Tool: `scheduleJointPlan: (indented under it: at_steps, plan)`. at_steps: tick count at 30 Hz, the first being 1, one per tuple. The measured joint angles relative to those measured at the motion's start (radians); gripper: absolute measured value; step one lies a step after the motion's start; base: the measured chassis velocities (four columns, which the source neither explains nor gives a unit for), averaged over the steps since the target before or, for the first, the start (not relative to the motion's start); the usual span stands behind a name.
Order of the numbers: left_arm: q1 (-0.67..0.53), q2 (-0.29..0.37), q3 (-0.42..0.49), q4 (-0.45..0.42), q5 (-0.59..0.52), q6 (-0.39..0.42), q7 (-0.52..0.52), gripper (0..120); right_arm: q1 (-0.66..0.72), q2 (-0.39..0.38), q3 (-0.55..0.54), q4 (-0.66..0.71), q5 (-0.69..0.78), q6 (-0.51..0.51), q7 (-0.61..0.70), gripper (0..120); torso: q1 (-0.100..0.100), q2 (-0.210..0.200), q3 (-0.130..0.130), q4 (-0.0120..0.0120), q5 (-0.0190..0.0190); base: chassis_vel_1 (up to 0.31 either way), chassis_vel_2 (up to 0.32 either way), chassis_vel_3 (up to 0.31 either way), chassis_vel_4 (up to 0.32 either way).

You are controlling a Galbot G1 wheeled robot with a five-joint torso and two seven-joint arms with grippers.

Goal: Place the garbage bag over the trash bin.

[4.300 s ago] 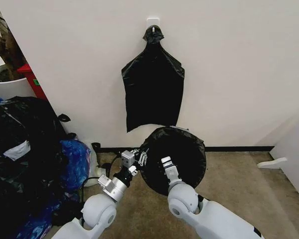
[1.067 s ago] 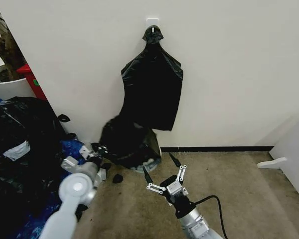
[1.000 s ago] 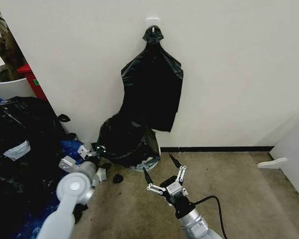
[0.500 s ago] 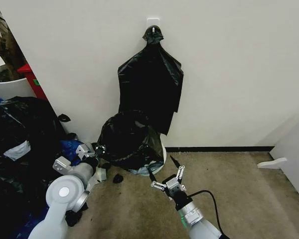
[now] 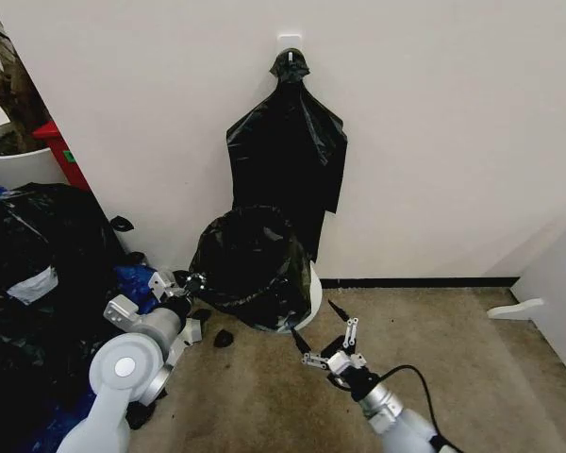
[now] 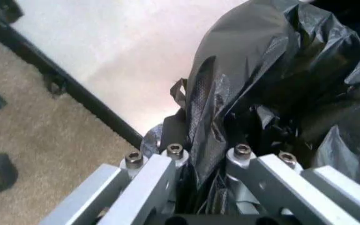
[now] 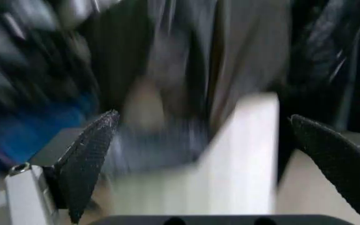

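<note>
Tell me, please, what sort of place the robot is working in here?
Probably an indoor waste corner of an office: bulging black plastic sacks piled on the carpet, knotted black bags hanging from a wall hook, a white planter beside them.

The thin, glossy black plastic garbage bag [image 5: 253, 266] is draped over the small round cream-white plastic trash bin [image 5: 310, 294], which stands on the carpet against the wall. The crinkled film covers nearly all of the bin, leaving a curved strip of pale plastic bare on its right, and bulges loosely. On its left edge a fold of the bag [image 6: 221, 126] is pinched between metal fingers
</note>
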Motion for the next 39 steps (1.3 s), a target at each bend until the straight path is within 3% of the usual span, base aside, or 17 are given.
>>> scheduleJointPlan:
  at_steps: [1, 3, 4, 5, 6, 11, 12, 13, 16, 19, 20, 23, 31, 39]
  plan:
    - [0.003, 0.017, 0.026, 0.004, 0.023, -0.020, 0.030, 4, -0.001, -0.002, 0.032, 0.007, 0.144, 0.021, -0.144, 100, 0.000, 0.000, 0.000, -0.0001, 0.0000, 0.000, 0.000, 0.000, 0.000]
    - [0.011, 0.037, 0.052, 0.014, 0.060, -0.046, 0.076, 4, 0.000, -0.005, 0.065, 0.021, 0.307, 0.030, -0.302, 100, 0.000, 0.000, 0.000, -0.0001, 0.0000, 0.000, 0.000, 0.000, 0.000]
    - [0.011, 0.037, 0.052, 0.014, 0.060, -0.046, 0.076, 4, 0.000, -0.005, 0.065, 0.021, 0.307, 0.030, -0.302, 100, 0.000, 0.000, 0.000, -0.0001, 0.0000, 0.000, 0.000, 0.000, 0.000]
    - [0.019, 0.081, 0.077, 0.050, 0.158, -0.110, 0.188, 4, 0.005, -0.009, 0.097, 0.071, 0.485, 0.021, -0.415, 100, 0.000, 0.000, 0.000, -0.0002, -0.0001, 0.000, 0.000, 0.000, 0.000]
    - [0.019, 0.081, 0.077, 0.050, 0.158, -0.110, 0.188, 4, 0.005, -0.009, 0.097, 0.071, 0.485, 0.021, -0.415, 100, 0.000, 0.000, 0.000, -0.0002, -0.0001, 0.000, 0.000, 0.000, 0.000]
    - [0.016, 0.186, 0.117, 0.177, 0.423, -0.337, 0.541, 4, 0.032, -0.030, 0.122, 0.189, 0.600, -0.066, -0.291, 100, 0.000, 0.000, 0.000, 0.0005, -0.0002, 0.000, 0.000, 0.000, 0.000]
    - [0.012, 0.200, 0.124, 0.205, 0.454, -0.387, 0.604, 4, 0.037, -0.035, 0.128, 0.196, 0.600, -0.075, -0.276, 100, 0.000, 0.000, 0.000, 0.0000, -0.0005, 0.000, 0.000, 0.000, 0.000]
    - [0.012, 0.200, 0.124, 0.205, 0.454, -0.387, 0.604, 4, 0.037, -0.035, 0.128, 0.196, 0.600, -0.075, -0.276, 100, 0.000, 0.000, 0.000, 0.0000, -0.0005, 0.000, 0.000, 0.000, 0.000]
    - [0.007, 0.230, 0.132, 0.260, 0.510, -0.468, 0.749, 4, 0.042, -0.047, 0.143, 0.200, 0.568, -0.092, -0.245, 100, 0.000, 0.000, 0.000, -0.0002, 0.0000, 0.000, 0.000, 0.000, 0.000]
    - [-0.001, 0.252, 0.129, 0.342, 0.581, -0.563, 0.984, 4, 0.049, -0.058, 0.152, 0.190, 0.486, -0.106, -0.183, 100, 0.000, 0.000, 0.000, 0.0001, -0.0003, 0.000, 0.000, 0.000, 0.000]
    - [-0.001, 0.252, 0.129, 0.342, 0.581, -0.563, 0.984, 4, 0.049, -0.058, 0.152, 0.190, 0.486, -0.106, -0.183, 100, 0.000, 0.000, 0.000, 0.0001, -0.0003, 0.000, 0.000, 0.000, 0.000]
    - [-0.015, 0.255, 0.112, 0.389, 0.599, -0.637, 1.123, 4, 0.065, -0.059, 0.153, 0.160, 0.434, -0.107, -0.171, 100, 0.000, 0.000, 0.000, -0.0001, -0.0001, 0.000, 0.000, 0.000, 0.000]
    - [-0.024, 0.267, 0.079, 0.418, 0.640, -0.710, 1.247, 4, 0.090, -0.056, 0.121, 0.121, 0.385, -0.114, -0.155, 100, 0.000, 0.000, 0.000, 0.0001, -0.0002, 0.000, 0.000, 0.000, 0.000]
    - [-0.020, 0.284, 0.063, 0.419, 0.668, -0.732, 1.345, 4, 0.090, -0.056, 0.114, 0.061, 0.287, -0.112, -0.148, 100, 0.000, 0.000, 0.000, 0.0000, -0.0002, 0.000, 0.000, 0.000, 0.000]
